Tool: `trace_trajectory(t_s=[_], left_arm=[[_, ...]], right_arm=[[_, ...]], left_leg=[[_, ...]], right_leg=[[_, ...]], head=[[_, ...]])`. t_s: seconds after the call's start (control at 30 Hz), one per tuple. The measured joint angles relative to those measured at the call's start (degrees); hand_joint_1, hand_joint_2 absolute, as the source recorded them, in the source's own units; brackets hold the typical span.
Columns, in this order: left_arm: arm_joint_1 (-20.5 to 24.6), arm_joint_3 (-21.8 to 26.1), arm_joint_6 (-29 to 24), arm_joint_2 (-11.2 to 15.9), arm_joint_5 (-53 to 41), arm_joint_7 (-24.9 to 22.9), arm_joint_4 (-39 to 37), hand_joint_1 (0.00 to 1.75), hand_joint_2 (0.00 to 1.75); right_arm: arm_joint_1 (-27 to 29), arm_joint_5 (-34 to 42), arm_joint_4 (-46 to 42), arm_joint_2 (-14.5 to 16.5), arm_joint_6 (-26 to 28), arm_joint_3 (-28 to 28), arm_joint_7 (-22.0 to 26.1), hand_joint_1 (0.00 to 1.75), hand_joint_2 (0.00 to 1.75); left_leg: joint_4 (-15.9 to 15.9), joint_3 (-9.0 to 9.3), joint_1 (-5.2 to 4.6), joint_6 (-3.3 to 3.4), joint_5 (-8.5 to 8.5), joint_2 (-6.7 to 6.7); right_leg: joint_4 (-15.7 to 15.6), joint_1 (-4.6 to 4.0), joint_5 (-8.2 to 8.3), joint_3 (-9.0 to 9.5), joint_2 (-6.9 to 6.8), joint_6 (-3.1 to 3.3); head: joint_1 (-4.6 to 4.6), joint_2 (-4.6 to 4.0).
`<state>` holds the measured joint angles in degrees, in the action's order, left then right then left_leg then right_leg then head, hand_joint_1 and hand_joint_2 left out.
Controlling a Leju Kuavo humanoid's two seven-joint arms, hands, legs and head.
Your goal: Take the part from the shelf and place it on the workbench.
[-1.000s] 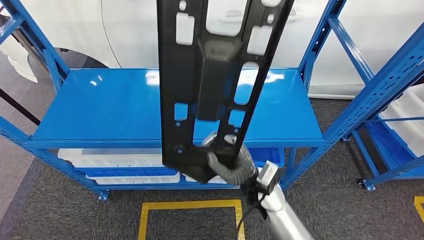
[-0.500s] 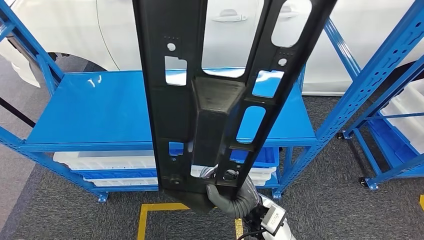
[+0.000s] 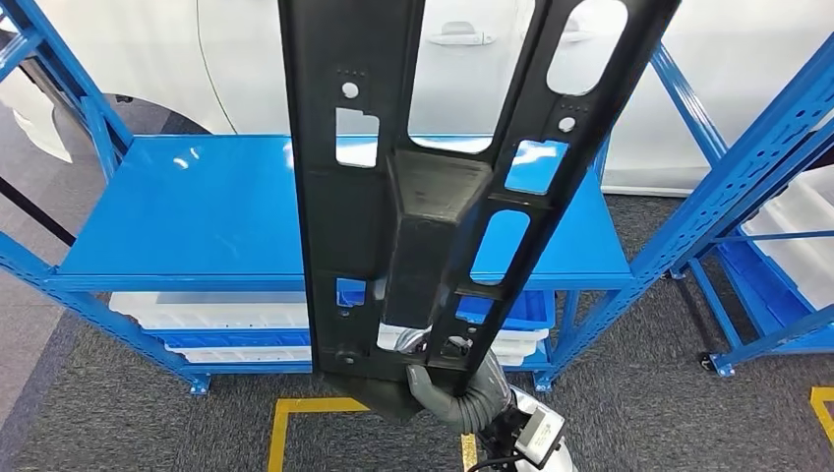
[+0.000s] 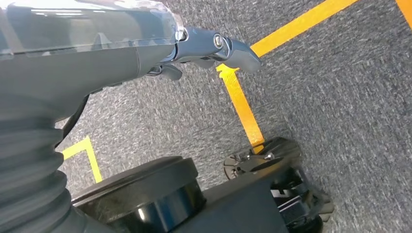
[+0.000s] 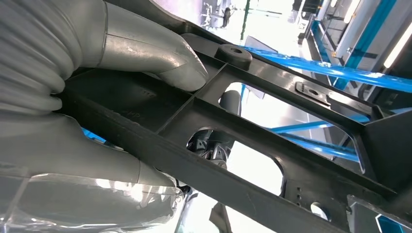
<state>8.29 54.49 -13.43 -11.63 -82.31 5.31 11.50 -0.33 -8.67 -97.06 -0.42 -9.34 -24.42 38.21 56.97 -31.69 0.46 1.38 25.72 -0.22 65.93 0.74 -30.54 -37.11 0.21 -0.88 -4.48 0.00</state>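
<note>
The right hand (image 3: 454,385) grips the lower end of a long black plastic part (image 3: 423,197), ribbed with many cut-out windows, held upright before the blue shelf (image 3: 197,216); left hand (image 4: 204,46) holds nothing, fingers loosely apart

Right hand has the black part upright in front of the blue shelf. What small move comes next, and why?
Probably keep the part upright and move it away from the shelf. The right hand grips its bottom end, it stands upright, and the surface beyond is bare.

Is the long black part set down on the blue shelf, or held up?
Held up: the right hand grips the black perforated plastic part at its lower end, standing roughly upright before the blue metal shelf.
</note>
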Motion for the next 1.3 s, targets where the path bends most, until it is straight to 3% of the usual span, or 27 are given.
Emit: trace_trajectory(t_s=[0.07, 0.1, 0.13, 0.2, 0.27, 0.4, 0.43, 0.5, 0.57, 0.6, 0.63, 0.67, 0.73, 0.8, 0.9, 0.93, 0.97, 1.0, 1.07, 1.1, 1.13, 1.17, 1.2, 1.27, 1.3], left_arm=[[-0.03, 0.03, 0.26, 0.00, 0.16, -0.55, 0.00, 0.00, 1.75], [-0.03, 0.04, 0.40, 0.00, 0.14, -0.78, 0.00, 0.00, 1.75], [0.00, 0.04, 0.61, -0.03, 0.10, -0.97, 0.00, 0.00, 1.75], [0.12, 0.04, 1.08, -0.13, -0.04, -1.20, 0.00, 0.00, 1.75], [0.32, 0.04, 1.35, -0.23, -0.17, -1.36, 0.00, 0.00, 1.75], [0.53, 0.04, 1.61, -0.31, 0.02, -1.47, 0.00, 0.00, 1.75], [0.53, 0.04, 1.71, -0.32, 0.10, -1.46, 0.00, 0.00, 1.75], [0.53, 0.04, 1.91, -0.34, 0.20, -1.46, 0.00, 0.00, 1.75], [0.52, 0.04, 2.04, -0.34, 0.25, -1.50, 0.00, 0.00, 1.75], [0.49, 0.04, 2.08, -0.35, 0.25, -1.55, 0.00, 0.00, 1.75], [0.46, 0.04, 2.09, -0.36, 0.25, -1.65, 0.00, 0.00, 1.75], [0.45, 0.04, 2.09, -0.36, 0.25, -1.76, 0.00, 0.00, 1.75], [0.58, 0.04, 2.10, -0.37, 0.24, -1.95, 0.00, 0.00, 1.75], [0.71, 0.04, 2.14, -0.42, 0.23, -2.05, 0.00, 0.00, 1.75], [0.50, 0.04, 2.36, -0.49, 0.19, -2.08, -0.01, 0.00, 1.75], [0.44, 0.04, 2.44, -0.51, 0.18, -2.08, -0.02, 0.00, 1.75], [0.40, 0.04, 2.52, -0.54, 0.17, -2.07, -0.02, 0.00, 1.75], [0.38, 0.04, 2.59, -0.57, 0.17, -2.06, -0.02, 0.00, 1.75], [0.23, 0.04, 2.56, -0.61, 0.18, -2.05, -0.02, 0.00, 1.75], [0.13, 0.04, 2.46, -0.62, 0.18, -2.05, -0.02, 0.00, 1.75], [0.03, 0.04, 2.34, -0.63, 0.16, -2.05, -0.02, 0.00, 1.75], [-0.04, 0.04, 2.22, -0.63, 0.14, -2.05, -0.02, 0.00, 1.75], [-0.07, 0.04, 2.14, -0.64, 0.11, -2.05, -0.02, 0.00, 1.75], [-0.08, 0.04, 2.08, -0.66, 0.02, -2.05, -0.02, 0.00, 1.75], [-0.08, 0.04, 2.07, -0.66, -0.01, -2.05, -0.02, 0.00, 1.75]], right_arm=[[0.42, 0.28, 0.09, -0.03, 0.10, 0.18, -0.12, 1.75, 1.75], [0.57, 0.41, 0.13, -0.05, 0.16, 0.36, -0.24, 1.75, 1.75], [0.64, 0.55, 0.16, -0.07, 0.21, 0.60, -0.37, 1.75, 1.75], [0.66, 0.73, 0.15, -0.08, 0.33, 1.16, -0.56, 1.75, 1.75], [0.71, 0.85, -0.01, -0.08, 0.49, 1.67, -0.82, 1.75, 1.75], [0.75, 1.07, -0.44, -0.03, 0.98, 2.60, -1.40, 1.75, 1.75], [0.73, 1.14, -0.63, 0.03, 1.04, 2.88, -1.60, 1.75, 1.75], [0.73, 1.27, -1.03, 0.24, 1.04, 3.54, -2.02, 1.75, 1.75], [0.75, 1.38, -1.23, 0.42, 1.03, 4.18, -2.32, 1.75, 1.75], [0.77, 1.41, -1.26, 0.45, 1.01, 4.48, -2.42, 1.75, 1.75], [0.79, 1.46, -1.26, 0.46, 0.97, 4.77, -2.49, 1.75, 1.75], [0.80, 1.55, -1.27, 0.47, 0.91, 5.07, -2.53, 1.75, 1.75], [0.81, 1.78, -1.43, 0.49, 0.72, 5.62, -2.56, 1.75, 1.75], [0.81, 1.98, -1.65, 0.54, 0.41, 6.08, -2.56, 1.75, 1.75], [0.85, 2.07, -1.74, 0.60, -0.01, 6.53, -2.57, 1.75, 1.75], [0.91, 2.08, -1.74, 0.59, -0.08, 6.70, -2.56, 1.75, 1.75], [0.95, 2.09, -1.74, 0.58, -0.12, 6.87, -2.55, 1.75, 1.75], [0.99, 2.11, -1.74, 0.58, -0.16, 7.03, -2.53, 1.75, 1.75], [1.06, 2.19, -1.73, 0.56, -0.27, 7.23, -2.51, 1.75, 1.75], [1.09, 2.24, -1.73, 0.54, -0.34, 7.32, -2.50, 1.75, 1.75], [1.11, 2.30, -1.72, 0.51, -0.44, 7.40, -2.50, 1.75, 1.75], [1.13, 2.36, -1.72, 0.49, -0.53, 7.46, -2.50, 1.75, 1.75], [1.13, 2.40, -1.72, 0.48, -0.66, 7.51, -2.50, 1.75, 1.75], [1.12, 2.49, -1.78, 0.48, -0.85, 7.56, -2.49, 1.75, 1.75], [1.21, 2.52, -1.84, 0.47, -0.91, 7.58, -2.46, 1.75, 1.75]], left_leg=[[0.22, -0.26, -0.07, 0.14, -0.13, 0.10], [0.40, -0.41, -0.08, 0.15, -0.14, 0.11], [0.63, -0.57, -0.08, 0.12, -0.12, 0.09], [1.27, -0.90, -0.07, -0.08, 0.03, 0.02], [1.97, -1.40, -0.28, -0.57, 0.18, -0.07], [2.28, -2.03, -0.32, -1.88, 0.10, -0.11], [3.15, -2.35, -0.23, -2.21, 1.14, -0.10], [8.00, -4.05, -0.03, -2.79, 5.42, -0.07], [15.07, -6.23, 0.10, -3.16, 9.84, -0.07], [16.98, -6.36, 0.12, -3.20, 10.76, -0.07], [16.67, -5.35, 0.13, -3.14, 10.61, -0.07], [13.94, -3.09, 0.12, -2.96, 9.55, -0.07], [5.23, 2.89, -0.04, -2.31, 7.15, -0.07], [0.19, 5.76, -0.48, -1.59, 5.87, -0.10], [-0.35, 4.98, -0.76, -0.69, 4.21, -0.02], [-0.56, 4.51, -0.63, -0.35, 3.40, 0.09], [-0.82, 3.86, -0.47, 0.01, 2.51, 0.22], [-0.93, 3.10, -0.36, 0.29, 1.67, 0.36], [-0.84, 1.28, -0.42, 0.57, 0.23, 0.50], [-0.70, 0.30, -0.44, 0.52, -0.45, 0.56], [-0.50, -0.72, -0.43, 0.41, -1.05, 0.60], [-0.20, -1.73, -0.39, 0.26, -1.57, 0.62], [0.23, -2.70, -0.34, 0.06, -2.01, 0.62], [1.33, -4.31, -0.38, -0.46, -2.62, 0.56], [1.78, -4.75, -0.43, -0.79, -2.92, 0.53]], right_leg=[[7.11, 0.06, -3.20, -3.22, -0.01, -0.29], [8.58, 0.09, -3.36, -3.81, -0.02, -0.39], [7.69, 0.13, -2.34, -3.23, -0.03, -0.44], [0.64, 0.26, 1.11, 0.50, -0.08, -0.34], [-5.01, 0.19, 3.21, 3.16, -0.02, 0.14], [-6.03, -0.03, 4.31, 2.87, 0.08, 1.62], [-6.22, 0.03, 4.66, 2.67, -0.03, 2.06], [-6.43, 0.11, 5.45, 1.94, -0.27, 2.66], [-6.41, 0.00, 6.32, 0.74, -0.36, 2.80], [-6.39, -0.04, 6.83, 0.05, -0.39, 2.77], [-6.38, -0.07, 7.36, -0.61, -0.38, 2.71], [-6.38, -0.08, 7.91, -1.22, -0.36, 2.61], [-6.42, -0.09, 8.97, -2.04, -0.34, 2.25], [-6.65, 0.01, 9.95, -2.24, -0.38, 1.55], [-7.43, 0.21, 11.26, -2.26, -0.38, 0.43], [-7.15, 0.24, 10.47, -2.54, -0.33, 0.14], [-5.88, 0.25, 8.47, -3.06, -0.28, -0.10], [-3.23, 0.33, 5.32, -3.82, -0.25, -0.28], [4.32, 0.38, -0.47, -5.36, -0.25, -0.70], [7.52, 0.43, -1.55, -5.60, -0.25, -0.89], [9.13, 0.49, -1.19, -5.07, -0.25, -1.05], [8.68, 0.58, 0.08, -3.52, -0.26, -1.15], [6.14, 0.68, 1.43, -0.89, -0.27, -1.20], [-1.76, 0.70, 1.43, 5.29, -0.17, -0.96], [-4.81, 0.59, 0.72, 7.32, -0.08, -0.65]], head=[[0.00, 0.00], [0.00, 0.00], [0.00, 0.00], [0.00, 0.00], [-0.01, 0.00], [0.00, 0.00], [0.00, 0.00], [0.00, 0.00], [0.00, 0.00], [0.00, 0.00], [0.00, 0.00], [0.00, 0.00], [0.00, 0.00], [-0.02, 0.00], [-0.03, 0.00], [-0.02, 0.00], [-0.02, 0.00], [-0.01, 0.00], [-0.02, 0.00], [-0.02, 0.00], [-0.02, 0.00], [-0.02, 0.00], [-0.02, 0.00], [-0.03, 0.00], [-0.04, 0.00]])
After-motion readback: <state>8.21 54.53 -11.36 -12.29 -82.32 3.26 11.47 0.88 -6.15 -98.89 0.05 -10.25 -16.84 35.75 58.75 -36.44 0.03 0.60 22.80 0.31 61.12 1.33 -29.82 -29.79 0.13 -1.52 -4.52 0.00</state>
